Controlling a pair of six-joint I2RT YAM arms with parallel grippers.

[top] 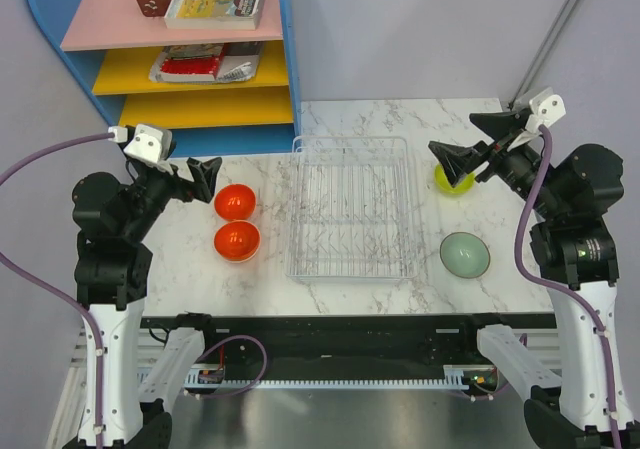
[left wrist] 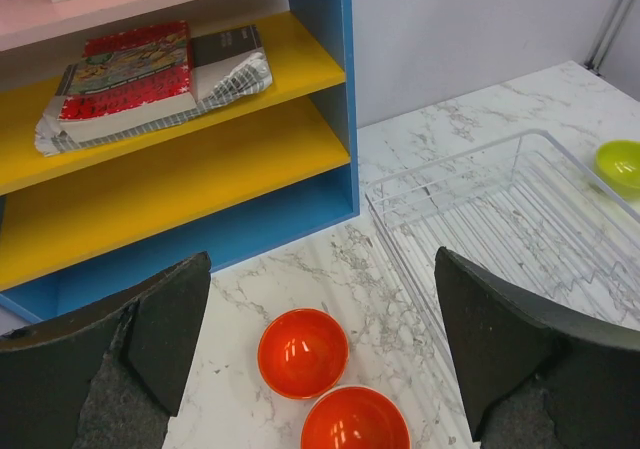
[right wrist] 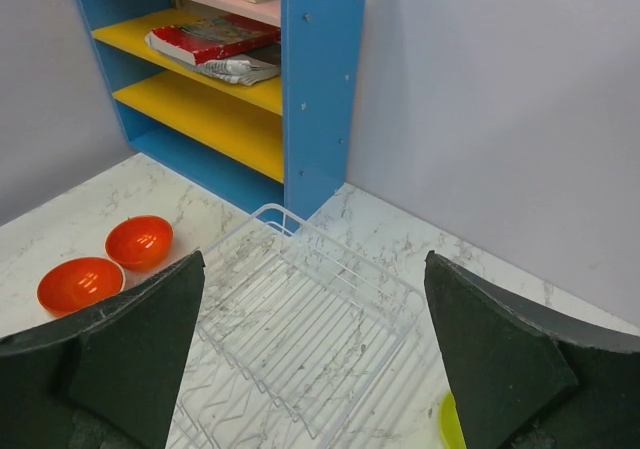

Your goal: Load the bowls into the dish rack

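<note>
**Dish rack (top: 350, 209) sitting mid-table**

The blue shelf (top: 287, 59) is standing behind it, titles on its books (top: 215, 7) unreadable. The left gripper (left wrist: 322, 264) and right gripper (right wrist: 314, 261) are hovering, jaws apart. Two orange bowls (top: 235, 202) are sitting left of it, a pale green bowl (top: 465, 254) and a lime bowl (top: 450, 185) right.

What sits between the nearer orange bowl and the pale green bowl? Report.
The empty dish rack, in the top view, separates the nearer orange bowl from the pale green bowl.

Far left bowl (top: 235, 202), near left bowl (top: 238, 240) being shown orange-red. Far right bowl (top: 455, 186) being shown lime green; near right bowl (top: 465, 254) pale sage. Dish rack (top: 350, 209) being shown silver-white. Tabletop (top: 190, 269) being veined grey over white. Shelf unit (top: 285, 49) being framed blue, boards pink, yellow.
</note>
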